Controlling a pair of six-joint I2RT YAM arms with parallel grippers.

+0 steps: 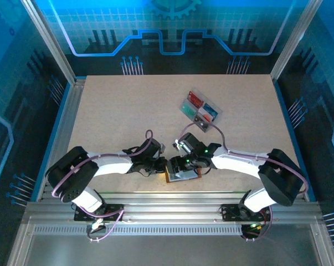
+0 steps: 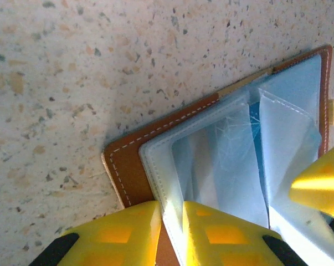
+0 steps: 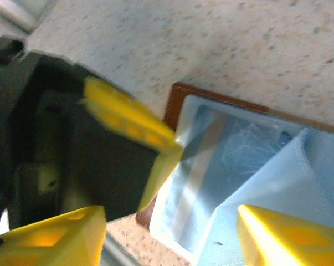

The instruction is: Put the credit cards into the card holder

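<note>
One card holder, top view: lying open at the near table edge, with the left gripper and right gripper crowding over it.
Credit cards, top view: roughly four coloured ones are sitting in the clear tray, well apart from the holder, so most of the loading is looking undone.
Left wrist view, left gripper: pinching the card holder by its near edge.
Left wrist view, sleeves: several are fanning open; I cannot tell whether a card is inside.
Right wrist view, right gripper: fingers are spreading wide over the card holder, gripping nothing.

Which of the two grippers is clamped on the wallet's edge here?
The left gripper: its yellow fingers pinch the edge of the open card holder. The right gripper is spread wide above it.
</note>
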